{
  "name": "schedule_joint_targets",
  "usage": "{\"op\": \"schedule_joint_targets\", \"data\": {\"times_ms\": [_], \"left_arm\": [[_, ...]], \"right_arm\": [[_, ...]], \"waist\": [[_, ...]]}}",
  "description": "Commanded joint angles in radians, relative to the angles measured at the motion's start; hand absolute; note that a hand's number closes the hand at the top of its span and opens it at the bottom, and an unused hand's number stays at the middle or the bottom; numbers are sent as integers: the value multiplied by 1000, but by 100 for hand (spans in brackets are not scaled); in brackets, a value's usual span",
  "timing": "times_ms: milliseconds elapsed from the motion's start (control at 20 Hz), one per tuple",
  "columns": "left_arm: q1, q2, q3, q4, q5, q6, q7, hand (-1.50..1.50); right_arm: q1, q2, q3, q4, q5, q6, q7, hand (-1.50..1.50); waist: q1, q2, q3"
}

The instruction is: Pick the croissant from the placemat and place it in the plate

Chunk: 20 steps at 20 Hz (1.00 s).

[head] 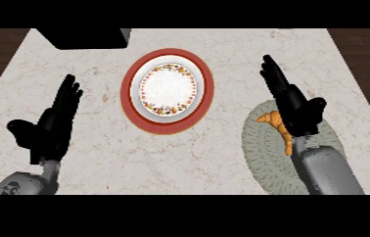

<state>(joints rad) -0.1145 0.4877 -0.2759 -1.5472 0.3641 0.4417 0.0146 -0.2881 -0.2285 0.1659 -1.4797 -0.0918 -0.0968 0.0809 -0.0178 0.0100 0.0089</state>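
Observation:
An orange-brown croissant (pixel 277 125) lies on a round grey-green placemat (pixel 262 153) at the right of the counter. My right hand (pixel 292 104) hovers over it with straight fingers pointing away, and hides part of the croissant. The plate (pixel 168 90), white with a floral ring and a wide red rim, sits at the centre of the counter with nothing on it. At the left, my left hand (pixel 51 126) rests open with fingers pointing up, well apart from the plate.
A black box-like object (pixel 85 37) stands at the far left corner of the pale marble counter (pixel 217 162). Dark wooden floor shows past the counter's left and right edges.

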Motion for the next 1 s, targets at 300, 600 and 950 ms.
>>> {"op": "schedule_joint_targets", "data": {"times_ms": [300, 600, 950], "left_arm": [[91, 145, -30, 71, -157, -36, -78, 0], [153, 173, 15, 85, -151, -87, -144, 0], [203, 121, 33, 107, -198, -116, -211, 0]], "right_arm": [[-9, -198, -188, -11, -141, 227, -75, -150], [208, -8, -429, -26, -458, 266, -334, -150], [347, -146, -469, -110, -532, 490, -265, -150]], "waist": [[16, -7, -10], [3, -12, -8], [13, -11, -9]]}}
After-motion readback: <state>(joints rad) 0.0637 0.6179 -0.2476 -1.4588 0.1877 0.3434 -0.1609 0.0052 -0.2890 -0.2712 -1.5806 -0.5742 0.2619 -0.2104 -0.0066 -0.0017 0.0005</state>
